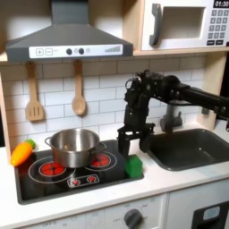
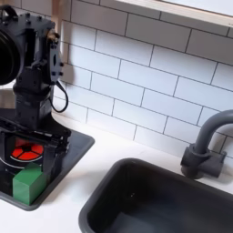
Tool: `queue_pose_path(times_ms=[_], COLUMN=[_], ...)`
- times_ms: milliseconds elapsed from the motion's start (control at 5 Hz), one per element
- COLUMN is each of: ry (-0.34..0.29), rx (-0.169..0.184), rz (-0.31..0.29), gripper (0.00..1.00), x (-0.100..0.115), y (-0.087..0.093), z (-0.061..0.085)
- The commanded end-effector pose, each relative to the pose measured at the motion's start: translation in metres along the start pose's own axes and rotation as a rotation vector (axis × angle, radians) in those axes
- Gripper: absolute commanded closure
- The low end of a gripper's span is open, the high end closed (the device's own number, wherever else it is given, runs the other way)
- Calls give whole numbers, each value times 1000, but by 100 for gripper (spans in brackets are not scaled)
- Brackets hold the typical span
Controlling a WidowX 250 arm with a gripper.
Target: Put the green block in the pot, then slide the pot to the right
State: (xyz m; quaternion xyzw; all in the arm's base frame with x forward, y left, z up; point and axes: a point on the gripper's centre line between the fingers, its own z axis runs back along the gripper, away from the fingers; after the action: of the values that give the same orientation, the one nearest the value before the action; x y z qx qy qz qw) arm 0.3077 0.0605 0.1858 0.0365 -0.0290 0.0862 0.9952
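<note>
Toy kitchen, mid-task: my tool [image 1: 130, 136] hangs above the front right part of the black stovetop [image 1: 54, 190], pointing down, its two dark fingers parted wide with nothing between them, seen in the first exterior view. The green block [image 1: 134, 166] sits on the stovetop's front right corner, just below my tool and apart from it; in the second exterior view the same block [image 2: 29, 185] rests at the cooktop's near edge, beside a red burner ring [image 2: 25, 151], with my black arm [image 2: 32, 68] rising above it. The pot [image 1: 74, 147], shiny silver and round, stands on the stovetop to the first exterior view's left of my tool, over the red burners, and I can see nothing inside it. An orange carrot [image 1: 21, 153] with a green top lies at the stovetop's left edge in the first exterior view. The dark sink basin [image 1: 190, 148] is set into the white table [image 1: 107, 204] to the first exterior view's right, with a grey tap [image 2: 205, 146] at its back in the second exterior view. Two wooden utensils [image 1: 79, 97] hang on the tiled wall beneath the hood.
</note>
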Motion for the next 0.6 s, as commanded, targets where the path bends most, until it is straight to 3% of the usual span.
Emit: queue_pose_path(times_ms=[0,400], ry=[13,14], rx=[9,13], rz=[-2,-18], gripper=[0,0], x=[-2,2], y=[0,1], z=[-9,-18])
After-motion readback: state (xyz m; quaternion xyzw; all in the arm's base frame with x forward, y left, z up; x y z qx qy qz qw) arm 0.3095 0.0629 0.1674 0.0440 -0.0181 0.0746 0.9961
